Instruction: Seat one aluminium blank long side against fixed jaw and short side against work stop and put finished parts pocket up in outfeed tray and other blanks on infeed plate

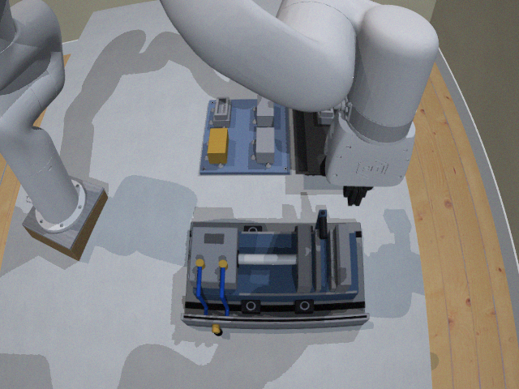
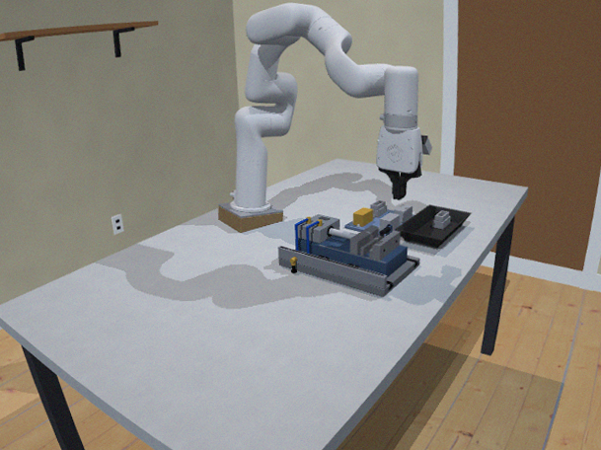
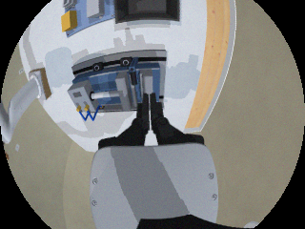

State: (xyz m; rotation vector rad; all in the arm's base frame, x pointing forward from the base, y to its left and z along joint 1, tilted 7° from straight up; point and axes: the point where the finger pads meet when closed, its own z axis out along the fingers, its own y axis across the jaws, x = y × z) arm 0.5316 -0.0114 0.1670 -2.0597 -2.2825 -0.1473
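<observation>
top: overhead, close | exterior: table corner, far | wrist: looks down | shared: vise (image 1: 274, 271)

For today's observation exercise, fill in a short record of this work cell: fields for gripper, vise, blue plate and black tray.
gripper: fingers shut, holding nothing, in the air above the table
vise: gap open, no block in it
blue plate: one yellow block, two plain grey blocks, one pocketed grey part
black tray: one pocketed grey part inside

Two aluminium blanks (image 1: 265, 144), one brass blank (image 1: 218, 145), two finished parts (image 1: 221, 110), one vise (image 1: 274, 267), one tray (image 2: 452, 228)
</observation>
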